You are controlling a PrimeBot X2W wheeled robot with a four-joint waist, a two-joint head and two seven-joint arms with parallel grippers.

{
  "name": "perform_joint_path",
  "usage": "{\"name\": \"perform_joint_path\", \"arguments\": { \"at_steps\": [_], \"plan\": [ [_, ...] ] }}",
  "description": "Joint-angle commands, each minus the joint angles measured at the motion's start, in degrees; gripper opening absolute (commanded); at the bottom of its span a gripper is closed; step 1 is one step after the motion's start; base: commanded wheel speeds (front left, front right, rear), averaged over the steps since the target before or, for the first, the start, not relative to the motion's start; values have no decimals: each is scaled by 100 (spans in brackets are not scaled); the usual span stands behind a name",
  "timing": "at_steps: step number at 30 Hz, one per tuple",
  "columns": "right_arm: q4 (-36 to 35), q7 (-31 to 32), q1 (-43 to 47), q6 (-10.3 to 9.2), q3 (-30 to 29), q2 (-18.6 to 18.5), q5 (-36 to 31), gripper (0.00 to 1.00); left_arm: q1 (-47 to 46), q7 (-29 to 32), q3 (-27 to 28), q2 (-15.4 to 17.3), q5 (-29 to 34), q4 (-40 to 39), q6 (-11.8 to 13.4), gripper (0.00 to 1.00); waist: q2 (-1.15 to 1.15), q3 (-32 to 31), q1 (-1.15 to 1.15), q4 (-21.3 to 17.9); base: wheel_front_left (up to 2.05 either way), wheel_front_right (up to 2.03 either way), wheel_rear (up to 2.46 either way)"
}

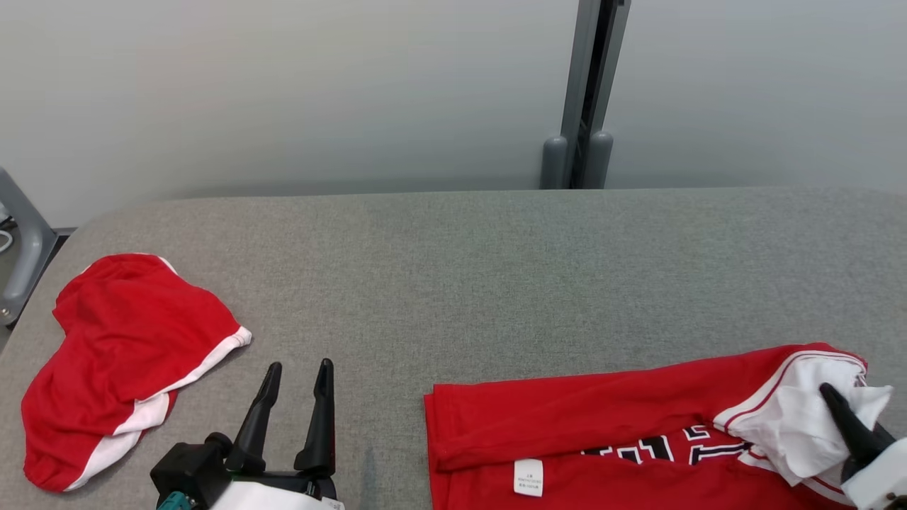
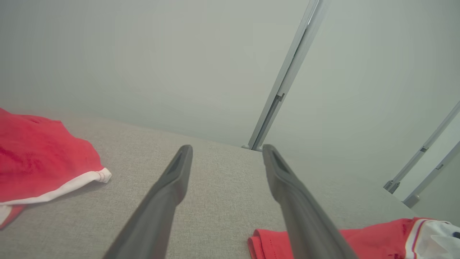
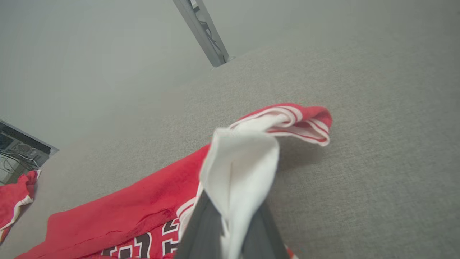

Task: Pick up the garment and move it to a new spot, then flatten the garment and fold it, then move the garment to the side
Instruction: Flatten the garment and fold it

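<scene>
A red jersey [image 1: 588,425] with dark lettering, a white tag and a white sleeve lies at the front right of the grey table, partly folded over. My right gripper [image 1: 832,397] is shut on the white sleeve [image 3: 240,169], which bunches up between its fingers. The jersey's folded red edge [image 2: 266,244] also lies low in the left wrist view. My left gripper [image 1: 297,368] stands open over bare table, left of the jersey, with nothing between its fingers [image 2: 172,183].
A second red garment with white trim [image 1: 120,361] lies crumpled at the table's left end. A grey post [image 1: 584,92] rises behind the far edge. The grey table surface [image 1: 496,269] stretches wide between the two garments.
</scene>
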Motion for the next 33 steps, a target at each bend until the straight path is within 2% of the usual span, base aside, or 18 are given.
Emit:
{"name": "perform_joint_path", "arguments": {
  "at_steps": [1,9,16,27,33],
  "plan": [
    [-274,80,70,0,13,-9,116,0,9,-22,77,18,15,-6,8,100,0,-102,0,-49,0,0,0],
    [-1235,427,127,1,-42,342,463,0,-34,-22,242,19,-35,-9,-29,100,0,-174,0,-98,0,0,0],
    [-1888,893,110,1,39,976,417,0,-113,-23,259,19,-80,9,-32,100,0,-155,0,-28,0,0,0],
    [-1890,1401,233,1,-51,2352,-50,0,-290,-23,236,20,-201,2,5,100,0,59,0,313,0,0,0],
    [-1603,1666,257,1,-151,2862,-521,0,-359,-23,211,18,-270,32,-11,100,0,172,0,471,0,0,0]
  ]
}}
